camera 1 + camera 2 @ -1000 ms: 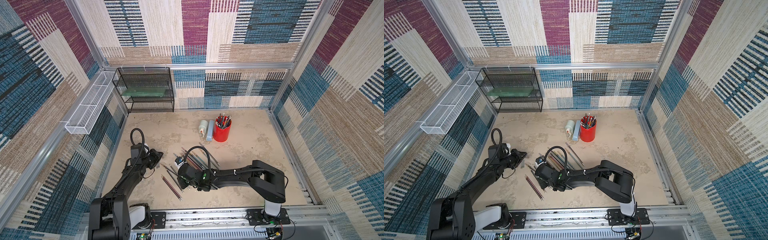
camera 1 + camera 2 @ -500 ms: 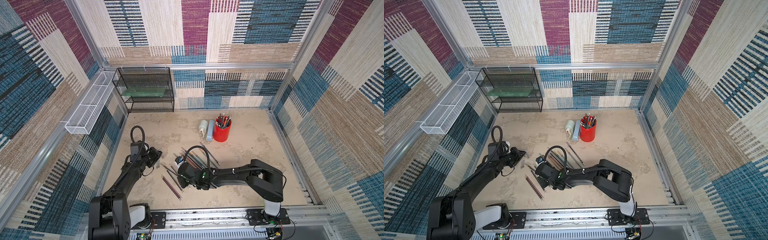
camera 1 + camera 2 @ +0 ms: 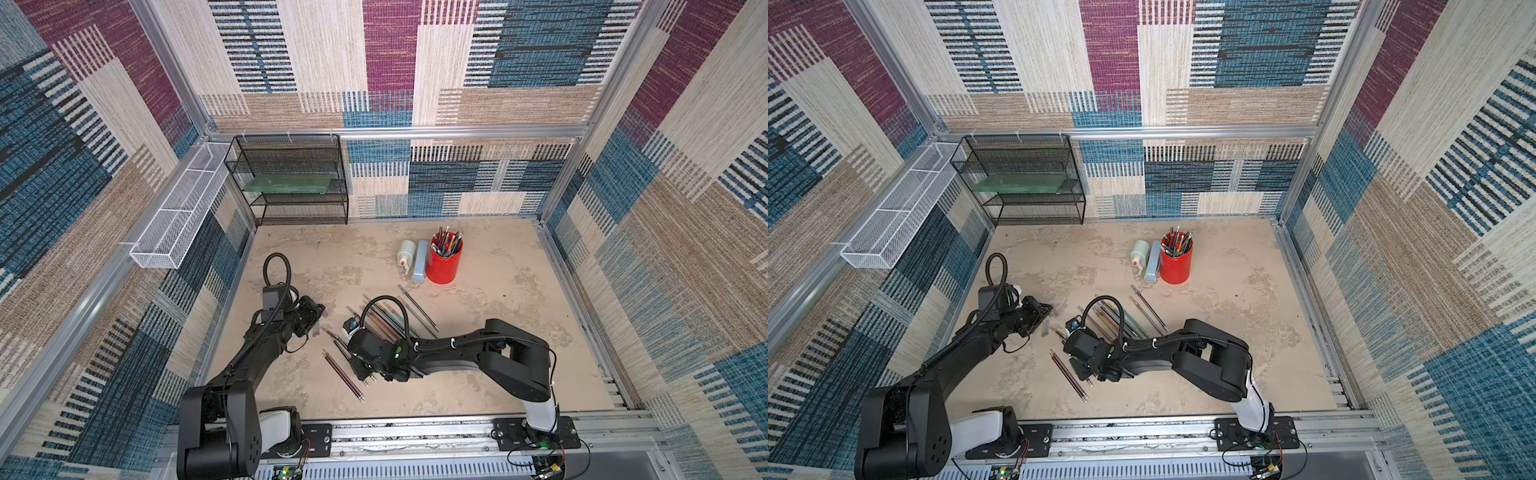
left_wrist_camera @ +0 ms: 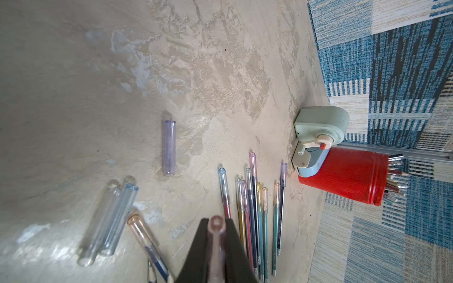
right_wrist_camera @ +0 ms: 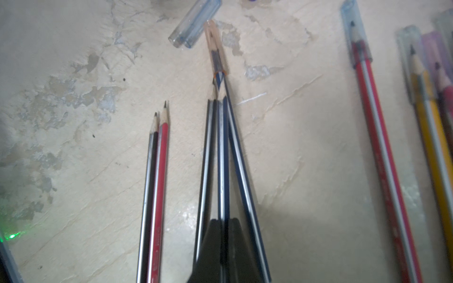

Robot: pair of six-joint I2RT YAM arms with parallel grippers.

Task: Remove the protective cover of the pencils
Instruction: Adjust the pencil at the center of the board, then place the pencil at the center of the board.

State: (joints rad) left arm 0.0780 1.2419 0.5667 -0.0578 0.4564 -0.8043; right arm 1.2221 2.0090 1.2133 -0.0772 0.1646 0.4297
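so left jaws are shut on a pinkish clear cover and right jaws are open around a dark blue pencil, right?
Not quite: the right jaws are shut on the dark blue pencil, pinching its shaft, as the right wrist view shows. The rest stands: the left jaws are shut on the pinkish clear cover, seen in the left wrist view.

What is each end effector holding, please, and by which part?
The left end effector pinches a pinkish clear cover along its body; the right end effector grips a dark blue pencil by its shaft.
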